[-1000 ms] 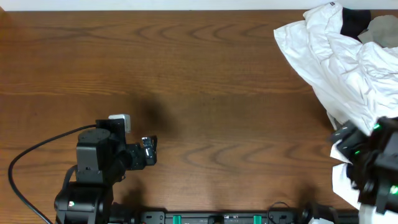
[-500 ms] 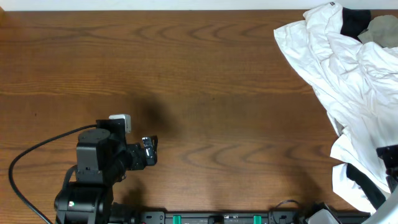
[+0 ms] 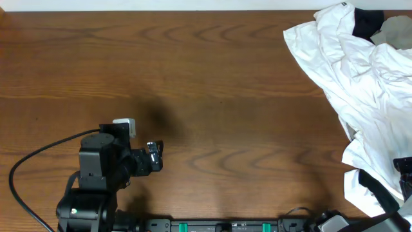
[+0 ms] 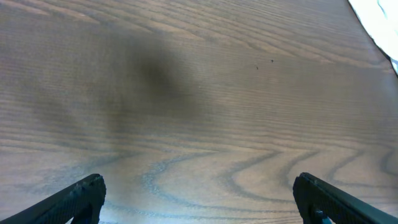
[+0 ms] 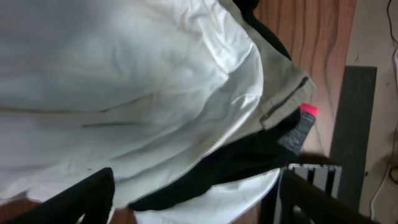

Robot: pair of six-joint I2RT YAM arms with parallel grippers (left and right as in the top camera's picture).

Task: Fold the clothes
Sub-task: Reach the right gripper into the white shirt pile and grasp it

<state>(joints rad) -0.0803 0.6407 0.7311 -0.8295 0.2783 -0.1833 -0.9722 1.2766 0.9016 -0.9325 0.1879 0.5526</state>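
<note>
Wooden tabletop (image 3: 225,64) holds the crumpled white T-shirt (image 3: 360,84) at its right edge. Empty, the left claw (image 4: 199,186) gapes over bare wood, the right claw (image 5: 198,180) above the cloth; pinching bunched layers risks dragging it off.

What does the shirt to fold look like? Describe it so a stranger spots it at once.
On the brown wooden table, look to the right edge in the overhead view. A crumpled white T-shirt sprawls there from the far corner toward the near edge. It is the only white cloth, unlike the black fabric and grey patch peeking out at the far corner.
</note>
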